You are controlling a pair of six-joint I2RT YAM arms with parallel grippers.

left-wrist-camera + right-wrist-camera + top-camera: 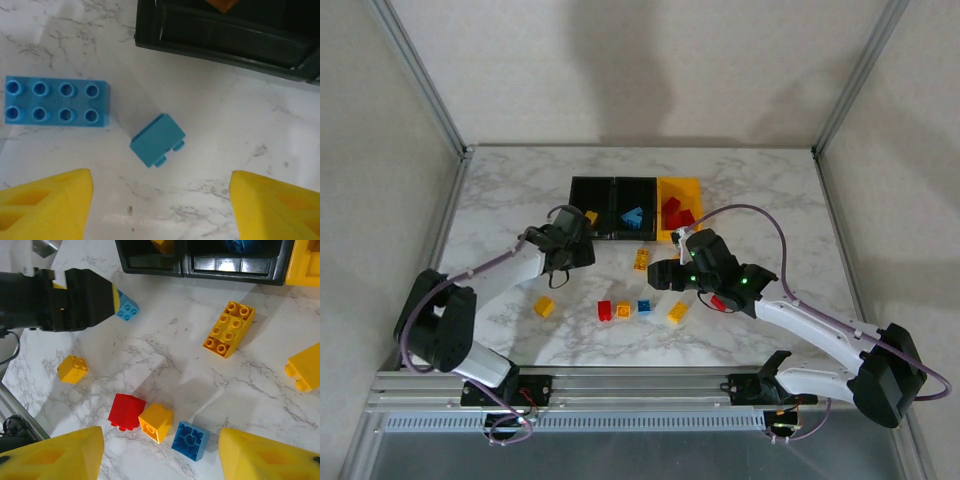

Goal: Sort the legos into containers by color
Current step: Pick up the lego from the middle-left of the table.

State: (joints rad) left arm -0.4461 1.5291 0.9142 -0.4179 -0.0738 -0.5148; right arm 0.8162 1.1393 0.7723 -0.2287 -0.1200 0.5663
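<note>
Left gripper [161,200] hangs low over the marble table [240,130], its yellow fingers [50,205] spread wide with nothing between them. Dead ahead and centred on the gap sits the small blue brick [157,140]. It's tipped on its side, studs pointing sideways, and turned diagonal to the closing line, so I reckon the wrist needs a twist to meet flat faces. Off to the left lies the long blue brick [57,101], studs up, long axis running across the view. Just beyond both is a black bin [225,40]. The left arm is plainly the nearer one. Right gripper [161,450] hovers with jaws apart and empty above a red brick [126,411], an orange brick [156,422] and a blue single [190,440].
</note>
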